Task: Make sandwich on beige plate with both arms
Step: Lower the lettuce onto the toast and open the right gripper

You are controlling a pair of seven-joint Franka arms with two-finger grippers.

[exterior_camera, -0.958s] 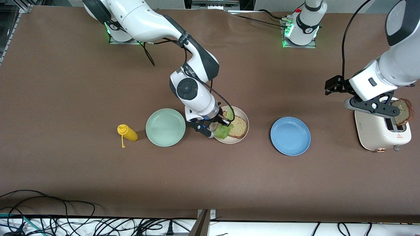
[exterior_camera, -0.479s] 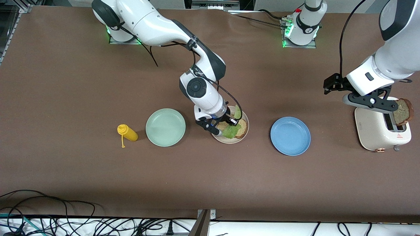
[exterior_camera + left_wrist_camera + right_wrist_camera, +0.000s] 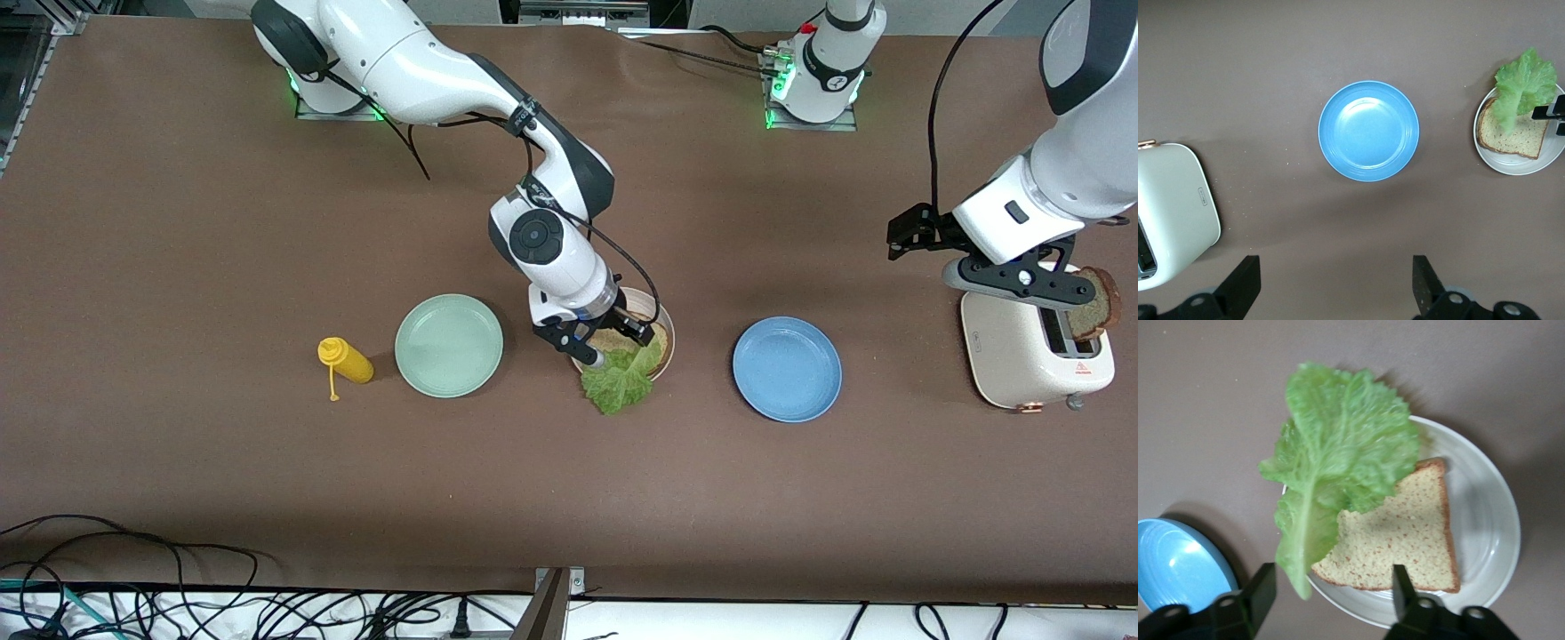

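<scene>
Lettuce leaf (image 3: 618,384) has dropped since 1 s ago: now draped over beige plate (image 3: 662,322) rim nearest front cam, part on bench (image 3: 178,222), part on bread slice (image 3: 1405,540). I see R claw (image 3: 612,341) over plate, fingers now wide, holding nothing. L claw (image 3: 1036,277) hangs wide over toaster (image 3: 1005,351) w/ 2nd slice (image 3: 1092,307) in slot. Blue plate (image 3: 787,368), mint plate (image 3: 449,345), mustard btl (image 3: 345,360) on bench.

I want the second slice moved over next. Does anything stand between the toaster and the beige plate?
The round blue plastic plate lies flat on the table between the cream toaster holding the brown bread slice and the pale beige plate. Carried overhead, the slice should clear it.
</scene>
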